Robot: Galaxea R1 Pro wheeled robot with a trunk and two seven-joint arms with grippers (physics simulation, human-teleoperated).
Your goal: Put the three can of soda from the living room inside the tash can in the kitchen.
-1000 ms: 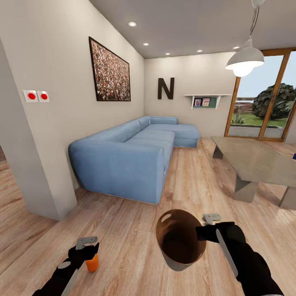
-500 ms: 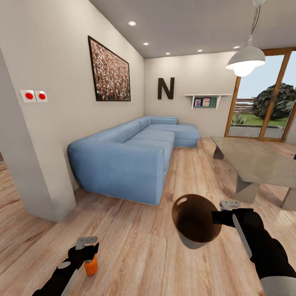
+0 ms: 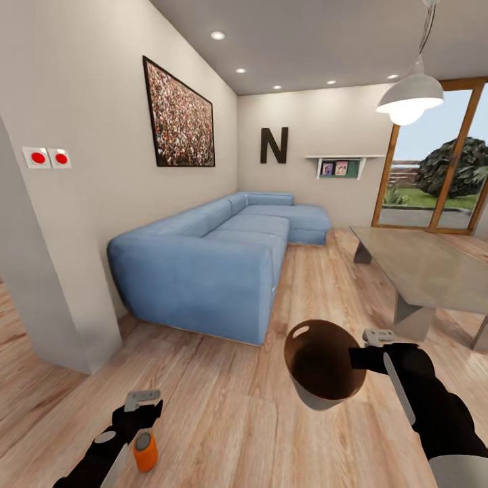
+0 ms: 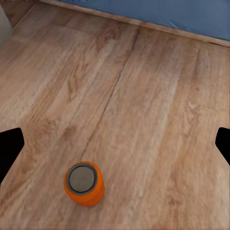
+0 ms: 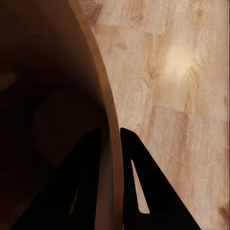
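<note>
Wood floor (image 3: 224, 413) runs past the blue sofa (image 3: 203, 264) and grey table (image 3: 423, 268) in the head view; my right gripper (image 3: 362, 354) carries the tash can (image 3: 322, 362) by its rim, and the orange can of soda (image 3: 144, 451) shows just below my left gripper (image 3: 144, 407).

Left wrist view: fingers spread wide, can of soda (image 4: 84, 183) upright between them on the floor, ungrasped.

Right wrist view: fingers (image 5: 88, 187) clamp the tash can wall (image 5: 103, 120).

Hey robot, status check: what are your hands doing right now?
Left gripper open, orange soda can loose below it. Right gripper pinching trash can rim. Nothing blocking.
</note>
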